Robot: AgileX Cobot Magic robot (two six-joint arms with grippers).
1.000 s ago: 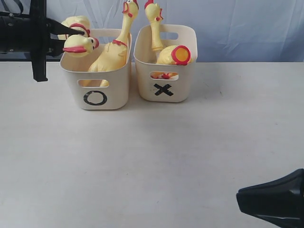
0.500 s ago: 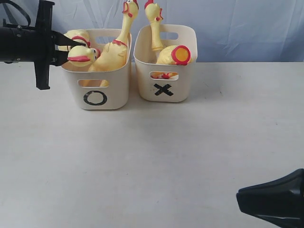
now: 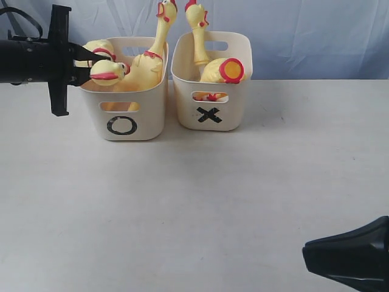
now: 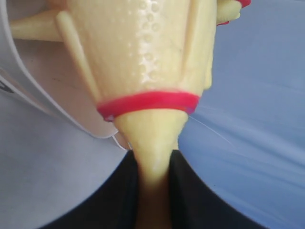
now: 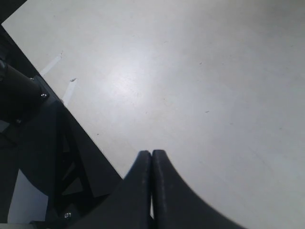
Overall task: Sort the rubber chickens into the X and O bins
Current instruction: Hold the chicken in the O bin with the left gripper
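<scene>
Left tool (image 3: 81,61), reaching level from the left, is grasping a rubber chicken (image 3: 109,72) over the O bin (image 3: 149,115); right tool (image 5: 151,155) is hovering clenched, empty.

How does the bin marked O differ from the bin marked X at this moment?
The O bin bears a black circle, the X bin a black cross. At the O bin the left gripper holds a rubber chicken by the neck at its rim; no gripper is near the X bin. Both are cream tubs with slot handles.
</scene>
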